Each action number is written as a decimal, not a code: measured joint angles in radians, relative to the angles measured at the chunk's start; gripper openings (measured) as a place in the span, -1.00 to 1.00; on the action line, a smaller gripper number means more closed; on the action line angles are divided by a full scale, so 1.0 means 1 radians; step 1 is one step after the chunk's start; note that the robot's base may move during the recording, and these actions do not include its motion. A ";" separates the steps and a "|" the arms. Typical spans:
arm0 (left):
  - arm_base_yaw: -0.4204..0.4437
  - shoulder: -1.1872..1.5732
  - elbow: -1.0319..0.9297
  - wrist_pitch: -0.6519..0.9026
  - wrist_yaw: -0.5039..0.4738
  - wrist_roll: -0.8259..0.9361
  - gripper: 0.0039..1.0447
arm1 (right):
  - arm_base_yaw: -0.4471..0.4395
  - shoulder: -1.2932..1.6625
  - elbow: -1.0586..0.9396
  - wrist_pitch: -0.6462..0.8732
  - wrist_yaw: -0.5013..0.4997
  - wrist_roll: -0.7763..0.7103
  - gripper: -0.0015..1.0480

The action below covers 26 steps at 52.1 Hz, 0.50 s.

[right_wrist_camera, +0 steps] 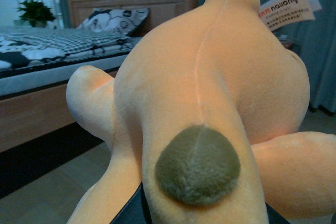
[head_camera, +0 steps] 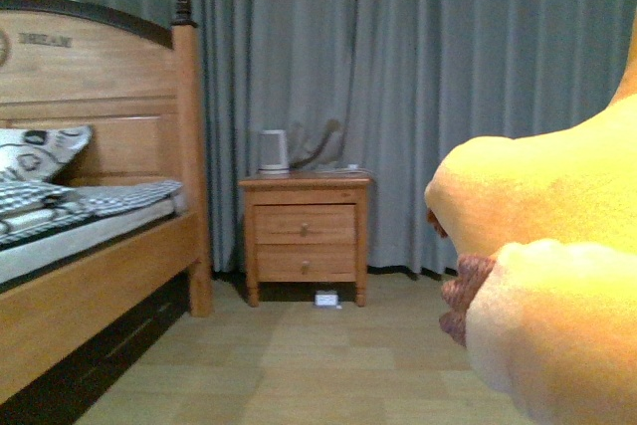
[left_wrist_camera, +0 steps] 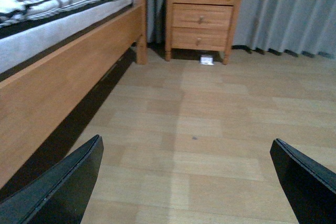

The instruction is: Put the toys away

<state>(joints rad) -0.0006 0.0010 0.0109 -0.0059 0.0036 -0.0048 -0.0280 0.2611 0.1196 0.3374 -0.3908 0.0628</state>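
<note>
The orange-yellow plush toy (head_camera: 557,266) fills the right side of the front view, held in the air, with brown paw pads showing. In the right wrist view the plush toy (right_wrist_camera: 210,87) fills most of the picture, with a dark round pad low on it and a white tag (right_wrist_camera: 289,6) at its top. My right gripper (right_wrist_camera: 202,219) is shut on the plush toy; only dark bits of its fingers show under the toy. My left gripper (left_wrist_camera: 189,182) is open and empty above the wooden floor, its two dark fingers (left_wrist_camera: 58,187) wide apart.
A wooden bed (head_camera: 100,276) with checked bedding stands on the left. A wooden two-drawer nightstand (head_camera: 305,236) with a white box-shaped device on it stands against grey curtains (head_camera: 418,67). A small white object (head_camera: 325,299) lies under the nightstand.
</note>
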 joint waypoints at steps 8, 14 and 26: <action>0.000 0.000 0.000 0.000 0.001 0.000 0.89 | -0.002 -0.001 0.000 0.000 -0.001 0.000 -0.67; 0.000 0.000 0.000 0.000 -0.004 0.000 0.89 | -0.002 -0.001 0.000 0.000 -0.004 0.000 -0.67; 0.000 0.000 0.000 0.000 -0.004 0.000 0.89 | -0.002 -0.001 0.000 0.000 -0.006 0.000 -0.67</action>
<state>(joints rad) -0.0002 0.0010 0.0109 -0.0059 -0.0002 -0.0044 -0.0296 0.2600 0.1196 0.3374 -0.3965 0.0624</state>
